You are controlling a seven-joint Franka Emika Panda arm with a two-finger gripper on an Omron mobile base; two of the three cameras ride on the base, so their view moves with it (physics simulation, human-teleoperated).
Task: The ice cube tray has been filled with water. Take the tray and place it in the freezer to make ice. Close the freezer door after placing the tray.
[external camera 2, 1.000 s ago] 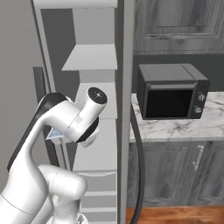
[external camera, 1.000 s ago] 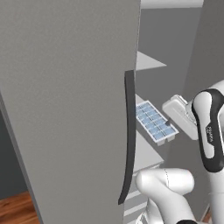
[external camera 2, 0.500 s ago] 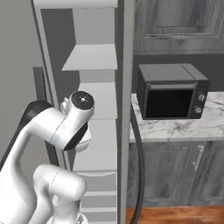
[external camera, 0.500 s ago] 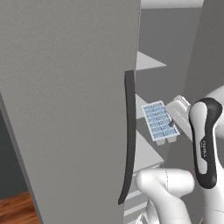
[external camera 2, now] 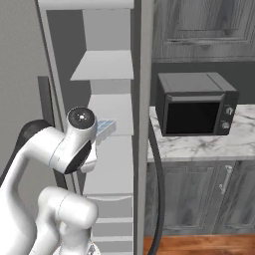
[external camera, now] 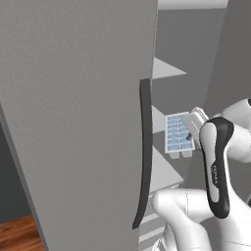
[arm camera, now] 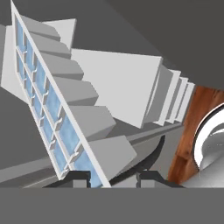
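Inside freezer point(external camera: 196, 44), arm's tool point(arm camera: 113, 177) grips ice cube tray point(external camera: 177, 133).

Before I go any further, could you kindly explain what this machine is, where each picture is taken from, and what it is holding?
This is a white robot arm on a base that can drive, in a rendered kitchen. Two cameras ride on the base, behind the arm to its left and right; the third sits on the hand and looks along the gripper. The gripper is shut on the ice cube tray, whose cells hold pale blue water, and holds it at the open freezer, above a white shelf. The big grey slab in the left view is the freezer door, standing open. A microwave sits on the marble counter beside it.
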